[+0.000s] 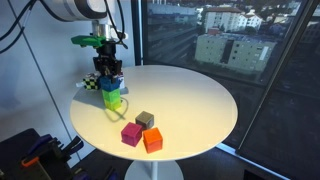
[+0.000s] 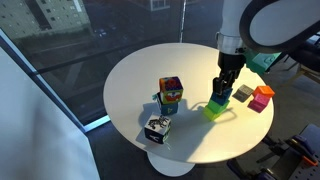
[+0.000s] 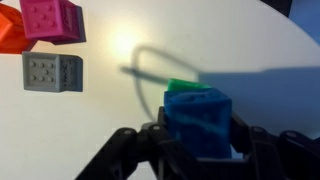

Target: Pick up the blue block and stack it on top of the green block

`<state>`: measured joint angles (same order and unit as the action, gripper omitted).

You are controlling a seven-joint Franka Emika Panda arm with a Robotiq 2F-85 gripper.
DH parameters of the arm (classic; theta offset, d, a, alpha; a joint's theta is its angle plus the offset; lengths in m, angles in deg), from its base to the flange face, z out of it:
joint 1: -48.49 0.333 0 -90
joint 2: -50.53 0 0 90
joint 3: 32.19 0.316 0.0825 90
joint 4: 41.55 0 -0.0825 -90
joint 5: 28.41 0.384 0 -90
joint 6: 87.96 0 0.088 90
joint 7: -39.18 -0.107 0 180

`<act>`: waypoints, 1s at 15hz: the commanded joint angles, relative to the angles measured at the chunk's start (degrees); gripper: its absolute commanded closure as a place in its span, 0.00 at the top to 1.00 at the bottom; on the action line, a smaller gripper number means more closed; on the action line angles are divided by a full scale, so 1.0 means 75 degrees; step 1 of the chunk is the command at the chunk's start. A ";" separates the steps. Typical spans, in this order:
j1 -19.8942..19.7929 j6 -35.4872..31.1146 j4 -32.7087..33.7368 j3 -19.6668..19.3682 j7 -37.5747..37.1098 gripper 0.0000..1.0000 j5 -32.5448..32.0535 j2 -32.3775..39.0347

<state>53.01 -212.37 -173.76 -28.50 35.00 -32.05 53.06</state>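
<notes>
Wrist view, pincer (image 3: 200,141) clamped on blue block (image 3: 197,115), atop green block (image 3: 183,86)

Smooth matt white tabletop (image 3: 200,40); matt plastic-looking blue block (image 3: 200,120), studded grey cube (image 3: 52,72).

I see daylight through the tall glass windows (image 1: 230,40) at the top of both exterior views. The round white table (image 1: 190,100) looks bright. In the wrist view it has a glare spot at the top middle, and a dark shadow runs off to the right. At the bottom, the small dark blue cube (image 3: 200,120) and the black gripper (image 3: 198,140) look blurry.
</notes>
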 commanded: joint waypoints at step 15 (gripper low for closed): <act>-0.0025 -0.0090 -0.0024 0.0015 0.0063 1.00 0.0115 -0.0310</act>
<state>53.02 -212.70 -173.69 -28.46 35.09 -32.02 52.50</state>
